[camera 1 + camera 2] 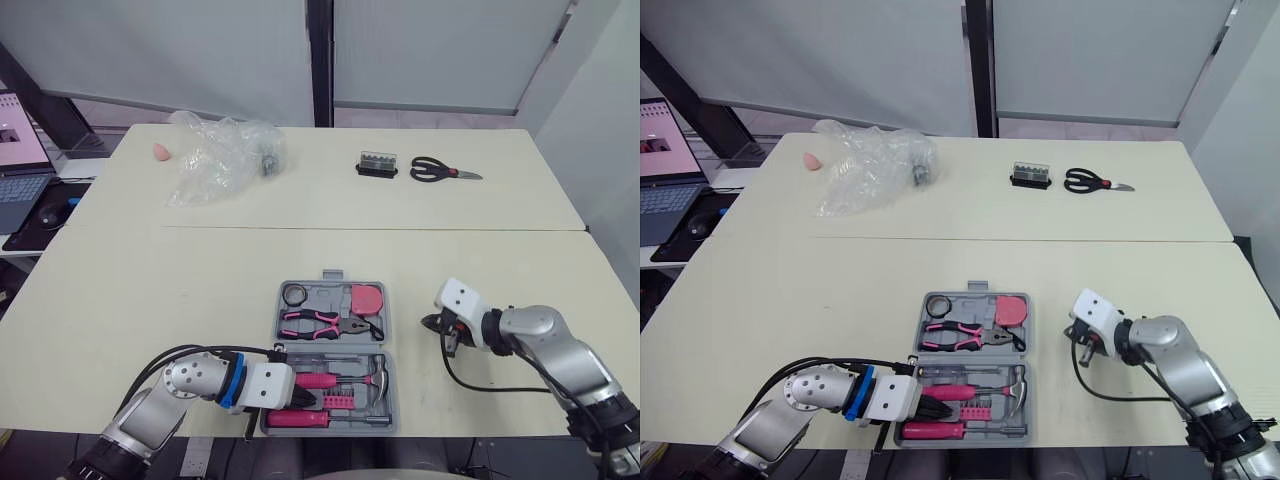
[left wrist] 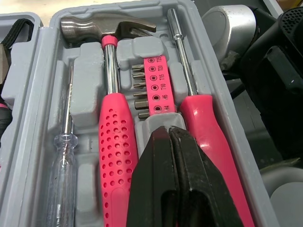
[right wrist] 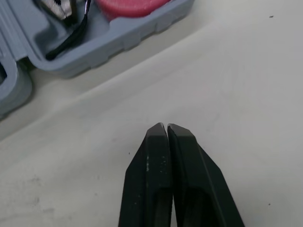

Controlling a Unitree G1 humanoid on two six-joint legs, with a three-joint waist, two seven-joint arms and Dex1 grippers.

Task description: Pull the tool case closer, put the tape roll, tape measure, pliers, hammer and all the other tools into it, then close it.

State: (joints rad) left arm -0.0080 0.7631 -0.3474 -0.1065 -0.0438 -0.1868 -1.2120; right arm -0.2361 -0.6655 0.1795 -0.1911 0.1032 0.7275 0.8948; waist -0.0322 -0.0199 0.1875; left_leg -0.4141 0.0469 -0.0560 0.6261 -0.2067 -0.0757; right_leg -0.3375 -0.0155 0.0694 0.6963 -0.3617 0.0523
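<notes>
**Pale tabletop, open case being tended at the near edge**

Cream table [image 1: 140, 290] is being seen from the head camera against grey partition panels, with a laptop [image 1: 18, 160] sitting off to the left. The grey tool case [image 1: 332, 276] is lying open at the near edge, between both arms, so the pulling seems done. Tape roll [image 1: 295, 294], pink tape measure [image 1: 367, 299] and pliers [image 1: 320, 323] are being cradled in its far half. Scissors [image 1: 440, 172], a bit box [image 1: 377, 164] and a crumpled plastic bag [image 1: 220, 155] are lying well apart at the far side.

From the left wrist, the left gripper [image 2: 169, 130], fingers pressed together, is being held over the bit rack [image 2: 152, 87] between the hammer [image 2: 113, 118] and a pink-handled screwdriver [image 2: 208, 123], probably to seat them.

From the right wrist, the right gripper [image 3: 166, 126], almost pressed together and empty, is being hovered over bare table just beside the case, just starting to open.
</notes>
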